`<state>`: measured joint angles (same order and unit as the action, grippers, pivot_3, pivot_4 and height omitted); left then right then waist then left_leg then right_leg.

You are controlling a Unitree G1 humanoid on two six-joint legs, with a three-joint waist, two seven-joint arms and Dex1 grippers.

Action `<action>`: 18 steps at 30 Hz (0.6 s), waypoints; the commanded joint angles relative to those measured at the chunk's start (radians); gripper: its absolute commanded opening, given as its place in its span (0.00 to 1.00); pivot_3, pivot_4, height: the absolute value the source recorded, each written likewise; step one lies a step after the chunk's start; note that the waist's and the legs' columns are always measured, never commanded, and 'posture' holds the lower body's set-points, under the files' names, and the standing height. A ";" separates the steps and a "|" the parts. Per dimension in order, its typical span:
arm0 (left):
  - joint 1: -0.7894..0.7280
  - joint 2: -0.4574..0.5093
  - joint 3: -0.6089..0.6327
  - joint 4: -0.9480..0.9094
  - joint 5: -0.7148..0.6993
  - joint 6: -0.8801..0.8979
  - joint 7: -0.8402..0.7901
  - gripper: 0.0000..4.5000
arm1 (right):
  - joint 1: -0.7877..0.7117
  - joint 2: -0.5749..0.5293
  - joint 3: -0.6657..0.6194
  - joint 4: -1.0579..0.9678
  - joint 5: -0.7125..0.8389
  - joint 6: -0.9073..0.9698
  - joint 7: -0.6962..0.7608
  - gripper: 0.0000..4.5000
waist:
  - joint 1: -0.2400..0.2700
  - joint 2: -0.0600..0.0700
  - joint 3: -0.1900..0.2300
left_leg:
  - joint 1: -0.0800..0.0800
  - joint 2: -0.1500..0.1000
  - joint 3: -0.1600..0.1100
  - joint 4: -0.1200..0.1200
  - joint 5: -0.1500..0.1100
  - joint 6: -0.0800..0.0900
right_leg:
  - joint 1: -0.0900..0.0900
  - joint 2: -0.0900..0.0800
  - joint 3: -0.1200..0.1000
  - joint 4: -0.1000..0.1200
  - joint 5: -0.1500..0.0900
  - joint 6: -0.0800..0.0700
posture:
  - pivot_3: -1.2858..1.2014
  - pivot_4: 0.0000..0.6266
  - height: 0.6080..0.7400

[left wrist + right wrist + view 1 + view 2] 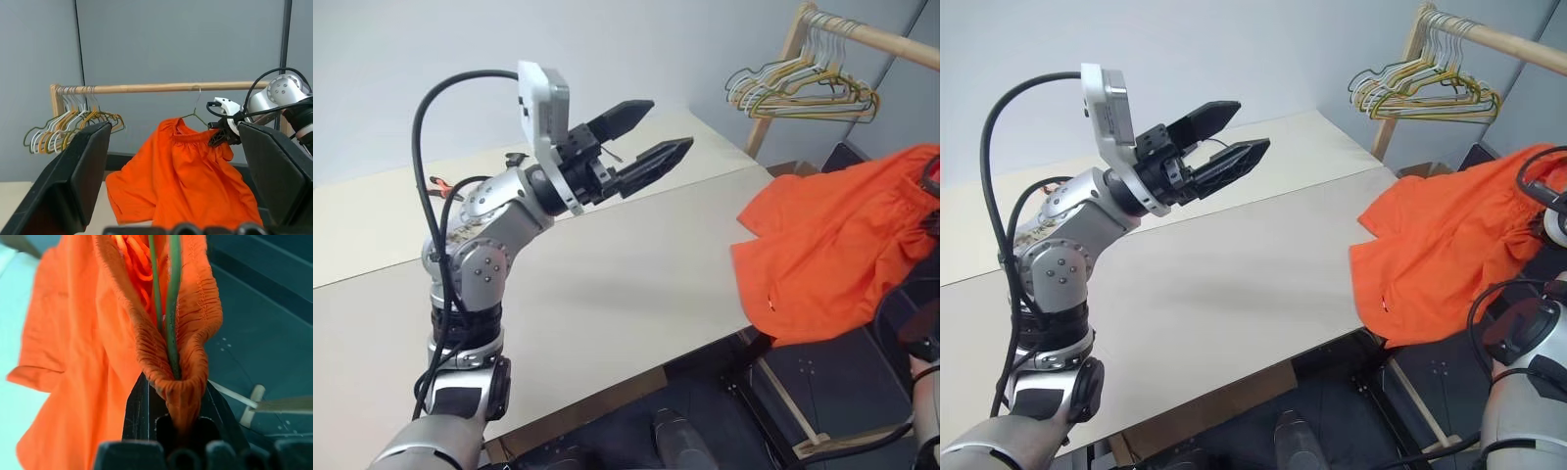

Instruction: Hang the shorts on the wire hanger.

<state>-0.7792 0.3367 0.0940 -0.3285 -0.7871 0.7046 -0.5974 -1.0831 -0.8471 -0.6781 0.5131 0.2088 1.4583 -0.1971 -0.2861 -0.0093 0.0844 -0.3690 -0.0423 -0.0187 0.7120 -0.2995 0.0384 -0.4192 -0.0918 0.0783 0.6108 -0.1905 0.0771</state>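
Note:
The bright orange shorts [832,255] hang spread out past the table's right end, their lower cloth overlapping the table corner. My right gripper [173,382] is shut on the gathered waistband, and the thin wire of the wire hanger [171,308] runs through that fold of the waistband. In the left wrist view the wire hanger [195,105] has its hook up at the wooden rail, with the shorts [186,181] draped below it and the right gripper [222,134] at the waistband. My left gripper [668,125] is raised over the table, open and empty, pointing toward the shorts.
A wooden rail [161,88] carries a bunch of yellow, green and white hangers [803,93] at its far end. The pale table [607,284] spreads below the left arm. The rack's wooden foot [803,431] lies on the dark floor to the right.

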 commanded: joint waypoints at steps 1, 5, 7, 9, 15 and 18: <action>-0.013 0.007 0.000 -0.036 -0.018 0.004 0.010 0.99 | -0.036 -0.060 0.022 -0.008 -0.019 -0.094 0.022 0.01 | 0.000 0.002 0.001 | 0.000 0.000 0.001 0.000 0.000 0.000 | 0.000 0.000 0.001 0.000 0.000 0.000 | 0.40 0.12 1.00; -0.011 0.012 0.000 -0.037 -0.023 0.004 0.008 0.99 | -0.063 -0.072 0.038 -0.008 -0.005 -0.080 0.060 0.01 | -0.001 0.004 0.003 | 0.000 -0.001 0.005 0.000 -0.001 0.002 | 0.000 0.000 0.005 0.000 0.000 0.002 | 0.40 0.11 1.00; -0.011 0.014 0.000 -0.038 -0.025 0.003 0.005 0.99 | -0.062 -0.065 0.057 -0.047 0.011 -0.038 0.092 0.01 | -0.004 0.004 0.003 | 0.000 -0.001 0.008 0.000 -0.001 0.003 | 0.000 0.000 0.008 0.000 0.001 0.004 | 0.40 0.11 1.00; -0.010 0.016 -0.001 -0.039 -0.026 0.001 0.001 0.99 | -0.045 -0.052 0.088 -0.116 0.031 0.012 0.134 0.01 | -0.005 0.005 0.004 | 0.000 -0.001 0.011 0.000 -0.002 0.004 | 0.000 0.001 0.011 0.000 0.001 0.005 | 0.40 0.11 1.00; -0.010 0.019 -0.006 -0.034 -0.024 -0.003 -0.005 0.99 | -0.032 -0.026 0.097 -0.212 0.019 0.043 0.171 0.01 | -0.006 0.005 0.004 | 0.001 0.000 0.018 0.000 -0.003 0.006 | 0.000 0.001 0.018 0.000 -0.003 0.015 | 0.40 0.10 1.00; -0.012 0.018 -0.008 -0.030 -0.021 -0.004 -0.007 0.99 | -0.039 -0.024 0.091 -0.225 0.012 0.042 0.181 0.01 | -0.006 0.005 0.004 | 0.001 0.000 0.019 0.000 -0.003 0.006 | 0.000 0.001 0.019 -0.001 -0.002 0.015 | 0.40 0.10 1.00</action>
<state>-0.7791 0.3482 0.0830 -0.3382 -0.7942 0.7052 -0.6015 -1.0965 -0.8675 -0.5800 0.3381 0.2187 1.5089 -0.0240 -0.2924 -0.0039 0.0886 -0.3681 -0.0421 0.0001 0.7117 -0.3029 0.0447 -0.4197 -0.0904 0.0971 0.6101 -0.1927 0.0923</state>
